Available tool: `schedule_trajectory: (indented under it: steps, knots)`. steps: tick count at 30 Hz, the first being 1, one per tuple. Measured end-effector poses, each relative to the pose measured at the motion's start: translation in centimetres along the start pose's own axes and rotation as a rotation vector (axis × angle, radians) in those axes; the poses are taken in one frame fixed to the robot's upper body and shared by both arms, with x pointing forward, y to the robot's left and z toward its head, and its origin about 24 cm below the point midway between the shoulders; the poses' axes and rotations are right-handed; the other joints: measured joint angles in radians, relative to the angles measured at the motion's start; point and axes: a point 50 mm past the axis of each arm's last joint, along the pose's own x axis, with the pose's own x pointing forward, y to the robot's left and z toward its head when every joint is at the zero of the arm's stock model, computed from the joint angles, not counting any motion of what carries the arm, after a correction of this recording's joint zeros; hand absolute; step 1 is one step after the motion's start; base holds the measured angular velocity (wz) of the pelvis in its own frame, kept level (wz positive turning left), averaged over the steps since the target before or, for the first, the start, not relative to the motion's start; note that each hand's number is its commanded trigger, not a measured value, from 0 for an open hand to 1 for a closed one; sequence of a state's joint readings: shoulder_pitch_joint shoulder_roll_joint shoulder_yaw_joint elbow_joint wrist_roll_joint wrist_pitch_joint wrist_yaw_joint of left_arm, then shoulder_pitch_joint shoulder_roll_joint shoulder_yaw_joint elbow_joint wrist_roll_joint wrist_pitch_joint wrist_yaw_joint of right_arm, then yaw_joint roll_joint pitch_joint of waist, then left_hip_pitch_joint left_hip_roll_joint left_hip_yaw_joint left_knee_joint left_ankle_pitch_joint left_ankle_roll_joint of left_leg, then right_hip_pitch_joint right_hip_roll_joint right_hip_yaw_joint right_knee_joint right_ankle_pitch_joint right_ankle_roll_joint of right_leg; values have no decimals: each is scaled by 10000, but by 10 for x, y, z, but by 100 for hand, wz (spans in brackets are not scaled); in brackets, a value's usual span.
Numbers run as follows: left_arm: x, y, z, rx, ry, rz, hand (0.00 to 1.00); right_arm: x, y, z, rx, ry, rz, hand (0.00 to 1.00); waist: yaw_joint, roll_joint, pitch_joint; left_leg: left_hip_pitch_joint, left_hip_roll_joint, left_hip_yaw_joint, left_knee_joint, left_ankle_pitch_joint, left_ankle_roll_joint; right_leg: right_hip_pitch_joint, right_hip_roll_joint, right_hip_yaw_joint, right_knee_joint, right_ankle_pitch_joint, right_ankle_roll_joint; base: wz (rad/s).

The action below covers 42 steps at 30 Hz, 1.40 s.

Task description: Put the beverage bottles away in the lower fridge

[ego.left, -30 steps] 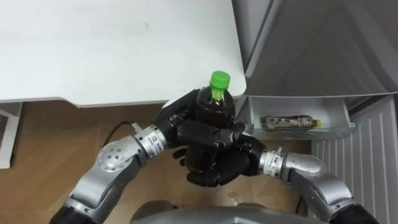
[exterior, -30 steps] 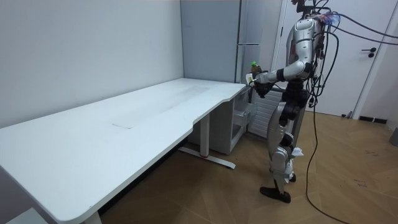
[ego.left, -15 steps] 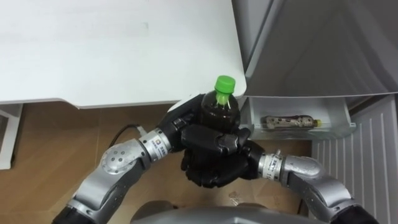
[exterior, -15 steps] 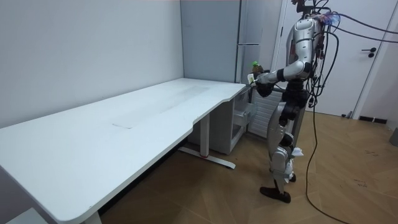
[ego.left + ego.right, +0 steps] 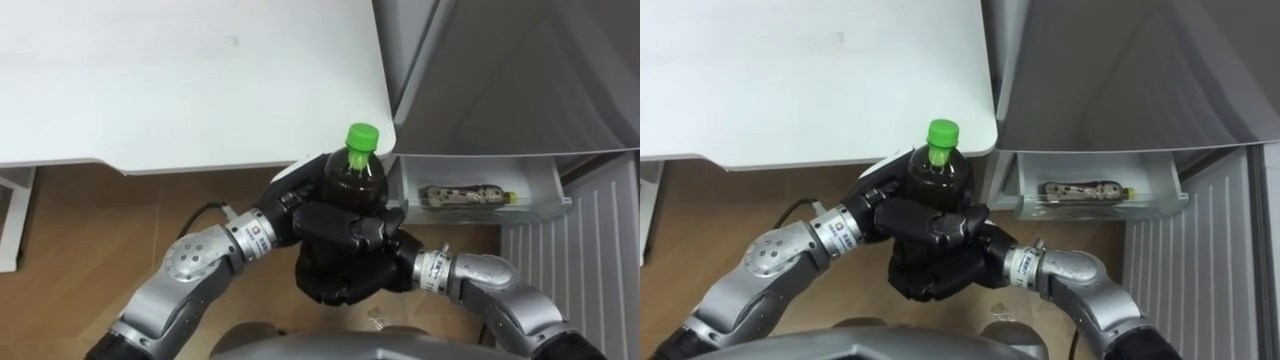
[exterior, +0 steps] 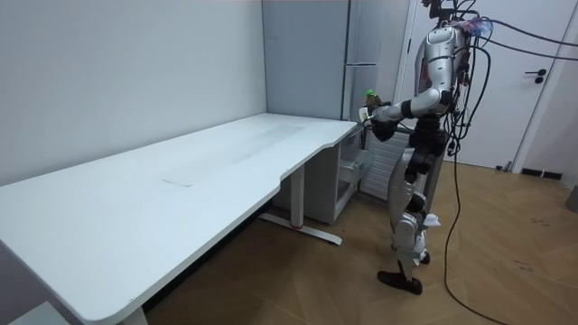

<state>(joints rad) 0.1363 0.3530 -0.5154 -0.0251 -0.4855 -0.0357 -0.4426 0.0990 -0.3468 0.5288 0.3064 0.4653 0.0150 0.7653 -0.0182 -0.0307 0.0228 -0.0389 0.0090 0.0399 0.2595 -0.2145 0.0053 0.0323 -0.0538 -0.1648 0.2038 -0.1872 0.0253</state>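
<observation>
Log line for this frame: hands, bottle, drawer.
left robot hand: shut on bottle | right robot hand: shut on bottle | bottle: upright | fridge drawer: open, second bottle lying inside

A long white desk (image 6: 181,171) stands on wood floor (image 6: 506,271) against pale grey walls (image 6: 117,72).

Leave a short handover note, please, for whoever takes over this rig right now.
Hands: left hand and right hand are both curled round the green-capped bottle, held upright in front of the robot, just off the corner of the desk.
Done: a second bottle lies on its side in the open fridge drawer.
Left: carry the held bottle across to that drawer, probably lay it beside the other, then release.
</observation>
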Motion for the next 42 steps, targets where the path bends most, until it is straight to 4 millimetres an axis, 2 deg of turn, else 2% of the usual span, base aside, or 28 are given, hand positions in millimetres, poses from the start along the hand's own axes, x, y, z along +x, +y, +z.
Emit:
schedule_trajectory:
  steps: [7, 10, 16, 18, 25, 30, 33, 38, 42]
  knots:
    - [-1, 1, 2, 104, -87, 20, 0, 0, -1, 0, 11, -18, -88, 100, -13, -143, 7, -1, 0, 3, 10, 0, 0, 7, 1, 13, -6, 0, 0, 0]
    - [0, 3, 10, 408, -236, -76, 0, 0, -3, 4, -46, -151, -128, 100, -21, -187, 11, -46, 2, 3, 101, 0, 0, 10, -1, 7, 17, 0, 0, 0]
    - [3, 5, 32, 1254, -1201, 45, 0, -3, -6, 8, -195, -458, -246, 100, -11, -153, 5, -62, 0, -8, 153, -1, 1, 50, 3, -6, 26, 4, -6, 0]
    - [5, 3, 45, 1505, -1791, 21, 0, -5, -5, 4, -118, -356, -290, 100, 145, -110, 5, -72, 1, -8, 137, -2, 2, 16, 7, -4, 23, 7, -11, 0]
    - [-2, -1, 92, 1998, -3967, -40, 0, -13, -7, 0, -29, -217, -421, 100, 292, 61, -59, -25, 7, -1, 94, -1, 1, 19, 5, -3, 15, 7, -11, 0]
    - [-10, 8, 109, 1030, -5168, 207, 0, -19, -14, 5, -14, -512, -868, 100, 274, 57, -57, -35, -6, -5, 103, -1, 1, 23, -13, -30, 11, 7, -11, 0]
    - [-11, 6, 119, -55, -6030, -135, 0, -19, -15, 5, -10, -550, -916, 100, 291, 57, -57, -29, -8, -26, 103, 0, 1, 30, -19, -31, 11, 7, -10, 0]
    - [-16, 2, 134, -679, -7059, -587, 0, -20, -13, 2, 214, -676, -1021, 100, 300, 48, -52, 15, -8, -30, 106, 0, 2, 79, -18, -15, 7, 7, -10, 0]
    - [-22, 9, 141, -895, -7669, -335, 0, -21, -14, -2, 356, -504, -1004, 100, 350, 18, 5, 165, 10, 45, 96, -1, 2, 196, -9, 42, 19, 6, -9, -3]
